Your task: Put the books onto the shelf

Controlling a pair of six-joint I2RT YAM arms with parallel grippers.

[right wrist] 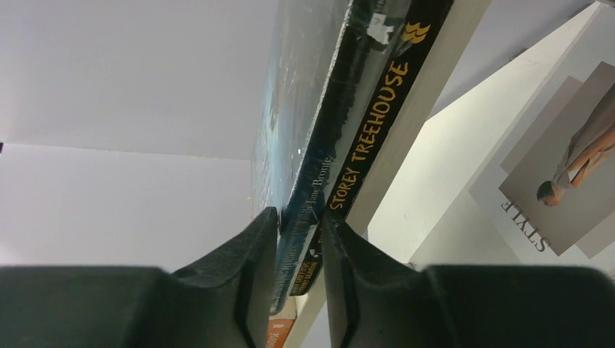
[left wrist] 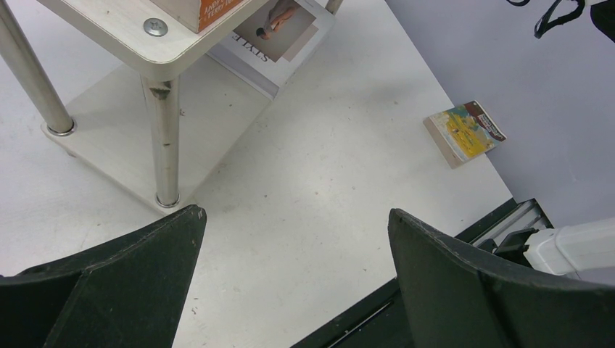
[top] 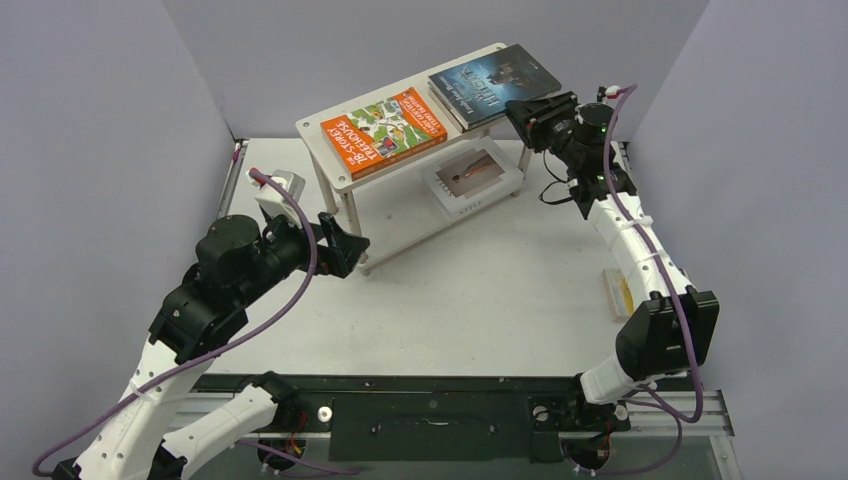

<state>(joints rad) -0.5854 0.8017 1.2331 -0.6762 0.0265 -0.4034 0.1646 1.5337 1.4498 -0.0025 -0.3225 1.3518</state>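
- Right tool point(right wrist: 299, 217): it meets the end of the shelf point(top: 312, 130) level with the top board. Its jaws are narrowly parted on either side of the edge of the dark blue-grey book point(top: 492, 83). Whether the pads press the cover or stand just clear of it cannot be told.
- Approach, as a judgement: coming in level from the shelf's end lets a flat book rest fully on the board, with its cover facing up and its edge reachable.
- Directly at this tool, the dark blue-grey book lies on a black-spined book point(right wrist: 377, 109), whose yellow lettering shows just beneath it. The two form a stack on the top board.
- Beyond the stack, at the end of the top board away from this tool, lies the orange book point(top: 383, 131).
- Below this tool, on the lower board, lies the white book point(right wrist: 558, 174) with the figure photo.
- Left tool point(left wrist: 295, 212): it is spread wide and holds nothing. It hangs high over the surface point(top: 480, 290) near a shelf leg and is probably standing by, clear of the work.
- To the right of the left tool and well apart from it, the yellow-teal book point(left wrist: 464, 133) rests on the surface by the side wall. It is the one book not yet shelved.
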